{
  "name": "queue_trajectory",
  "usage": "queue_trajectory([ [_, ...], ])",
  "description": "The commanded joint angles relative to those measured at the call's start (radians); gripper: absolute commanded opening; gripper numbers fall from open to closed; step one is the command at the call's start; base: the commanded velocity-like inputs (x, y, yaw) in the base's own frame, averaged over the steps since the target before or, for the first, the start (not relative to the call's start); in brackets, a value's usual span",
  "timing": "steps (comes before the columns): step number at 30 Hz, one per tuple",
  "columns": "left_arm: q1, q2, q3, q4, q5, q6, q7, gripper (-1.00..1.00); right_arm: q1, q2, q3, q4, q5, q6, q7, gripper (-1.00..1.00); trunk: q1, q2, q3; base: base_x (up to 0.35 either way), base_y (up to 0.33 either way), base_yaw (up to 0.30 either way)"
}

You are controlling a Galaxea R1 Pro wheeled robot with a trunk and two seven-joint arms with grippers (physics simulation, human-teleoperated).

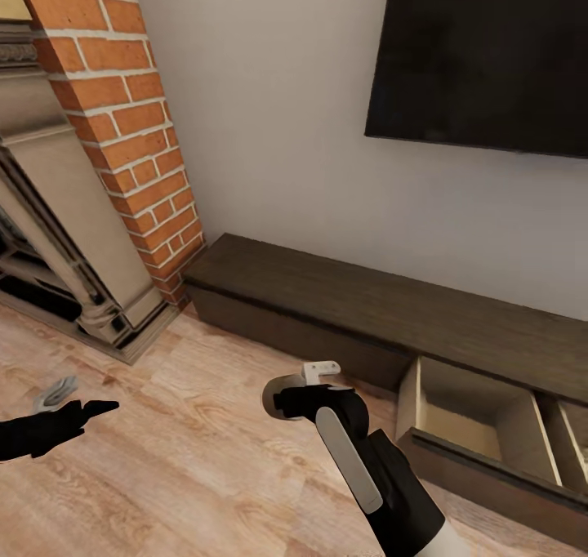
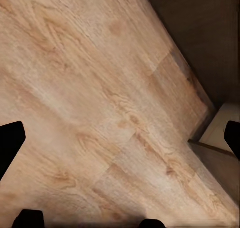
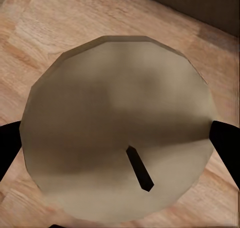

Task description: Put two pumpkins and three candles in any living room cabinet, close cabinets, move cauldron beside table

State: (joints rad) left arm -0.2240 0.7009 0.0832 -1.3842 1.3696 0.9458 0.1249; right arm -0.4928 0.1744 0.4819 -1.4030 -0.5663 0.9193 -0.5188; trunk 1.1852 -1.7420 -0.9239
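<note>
One candle (image 3: 117, 128), wick up, sits clamped between your right gripper (image 3: 117, 138)'s fingers, above the floor (image 1: 180, 459). Cabinet (image 1: 392, 304) just ahead, drawer (image 1: 482, 426) open. Left gripper (image 2: 120, 138) parted, empty. Step: stowing. Next, I judge: carry it over the drawer, lower, release.

I see a big flat black TV screen (image 1: 482, 55) hanging on the plain pale grey wall (image 1: 278, 116). To one side stands a tall red brick column (image 1: 131, 124). Right beside it I see a grey stone fireplace (image 1: 57, 206) with a dark opening low down. Below is the light brown wooden plank floor (image 1: 188, 451). A small pale grey part of my left arm is above that floor.
</note>
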Motion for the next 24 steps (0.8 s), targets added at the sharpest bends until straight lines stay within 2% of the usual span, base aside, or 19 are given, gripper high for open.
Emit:
queue_trajectory([
  [1,0.0,0.0,0.001,-0.001,0.011,0.004,0.01,1.0,-0.001,0.0,0.001,-0.001,-0.011,0.001,-0.01,-1.0,0.0,0.0,0.0,0.0,0.0,-0.277],
  [14,0.0,0.0,0.001,-0.001,0.01,0.004,0.01,1.0,-0.001,0.0,0.002,-0.001,-0.01,0.001,-0.01,-1.0,0.0,0.0,0.009,0.0,0.0,-0.271],
  [19,0.0,-0.001,0.0,-0.001,0.009,0.004,0.01,1.0,-0.001,0.0,0.003,-0.001,-0.01,-0.001,-0.01,-1.0,0.0,0.0,0.015,0.0,0.0,-0.171],
  [24,0.0,-0.001,0.0,-0.001,0.009,0.004,0.01,1.0,-0.001,0.0,0.004,-0.001,-0.01,-0.045,-0.014,-1.0,0.0,0.0,0.022,0.0,0.0,-0.137],
])
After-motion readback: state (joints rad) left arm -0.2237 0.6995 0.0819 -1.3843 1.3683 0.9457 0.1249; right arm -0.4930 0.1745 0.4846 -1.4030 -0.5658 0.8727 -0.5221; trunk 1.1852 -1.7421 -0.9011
